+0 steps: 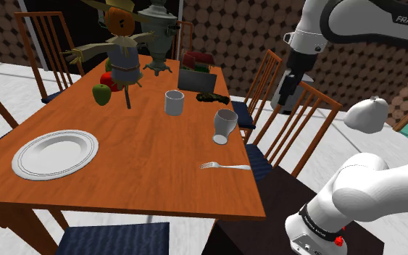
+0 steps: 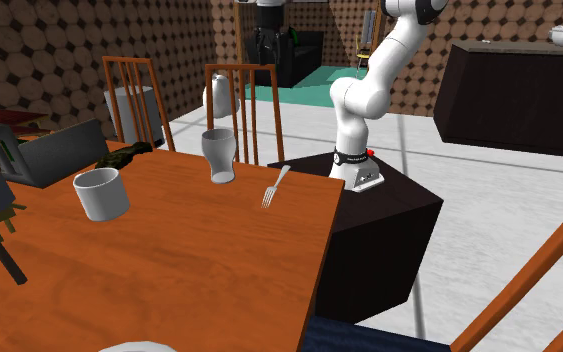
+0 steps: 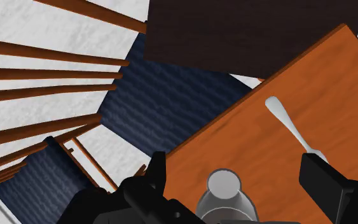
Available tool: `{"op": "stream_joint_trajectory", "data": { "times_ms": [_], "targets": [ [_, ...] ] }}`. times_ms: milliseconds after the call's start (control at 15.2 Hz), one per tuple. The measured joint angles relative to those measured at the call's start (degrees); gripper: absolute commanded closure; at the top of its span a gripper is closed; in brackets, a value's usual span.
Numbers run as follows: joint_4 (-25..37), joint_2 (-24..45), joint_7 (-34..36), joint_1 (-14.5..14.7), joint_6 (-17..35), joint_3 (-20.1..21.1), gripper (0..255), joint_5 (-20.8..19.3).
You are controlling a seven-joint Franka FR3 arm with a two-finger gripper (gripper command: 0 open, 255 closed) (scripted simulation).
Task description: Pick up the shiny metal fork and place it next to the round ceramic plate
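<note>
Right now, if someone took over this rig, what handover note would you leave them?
Black two-finger pincer: open, empty, raised above the table edge by the chairs, looking down on a grey drinking glass.
Shiny silver metal fork: flat on the orange-brown wooden table, near the edge by the stand, not gripped.
Round white plate: at the table's end toward the shoulder view's left, well apart from the fork.
Done: nothing yet.
Left: descend, grasp the fork, carry it over, set it beside the plate.
</note>
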Motion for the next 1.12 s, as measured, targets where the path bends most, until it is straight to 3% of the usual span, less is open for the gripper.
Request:
{"op": "stream_joint_trajectory", "data": {
  "times_ms": [264, 792, 1122],
  "targets": [
    [-3.89, -0.80, 0.56, 1.09, 3.83, 0.97, 0, 0.97],
    [-16.20, -0.14, 2.09, 5.41, 19.92, 4.62, 0, 4.22],
    [-21.83, 3.88, 3.74, 8.53, 31.59, 7.91, 0, 6.32]
  ]
}}
